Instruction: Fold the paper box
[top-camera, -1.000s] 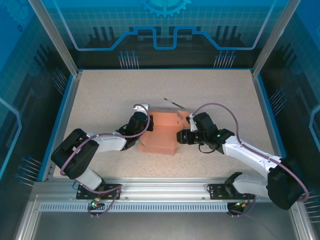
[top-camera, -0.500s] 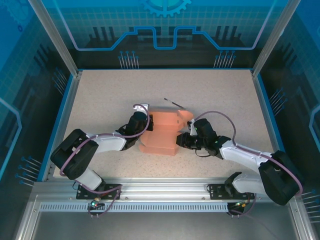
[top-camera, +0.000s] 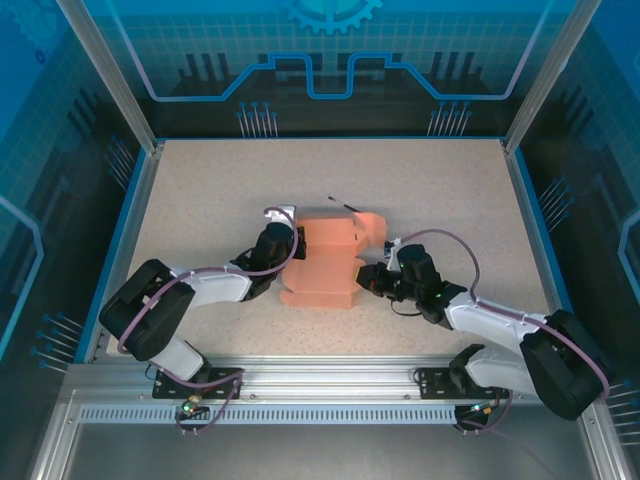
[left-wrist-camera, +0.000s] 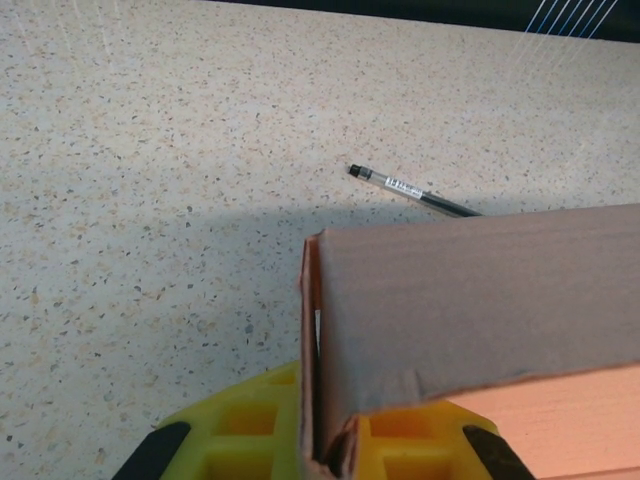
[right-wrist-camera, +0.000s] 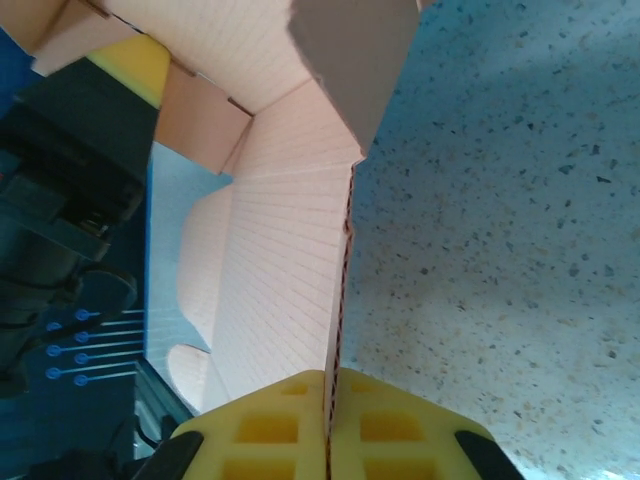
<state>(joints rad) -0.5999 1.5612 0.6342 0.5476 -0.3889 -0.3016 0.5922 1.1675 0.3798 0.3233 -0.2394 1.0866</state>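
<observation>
Mid-fold: my left claw (left-wrist-camera: 327, 440) and right claw (right-wrist-camera: 328, 410) each pinch a paper box (top-camera: 325, 268) panel; next, I reckon, raise the right panel.

Pen (left-wrist-camera: 410, 189) partly behind paper box (left-wrist-camera: 480, 300)

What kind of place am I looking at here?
Likely a robotics lab test cell: a left arm and right arm bolted to an aluminium rail, a speckled table, and blue printed panels walling it in.
</observation>
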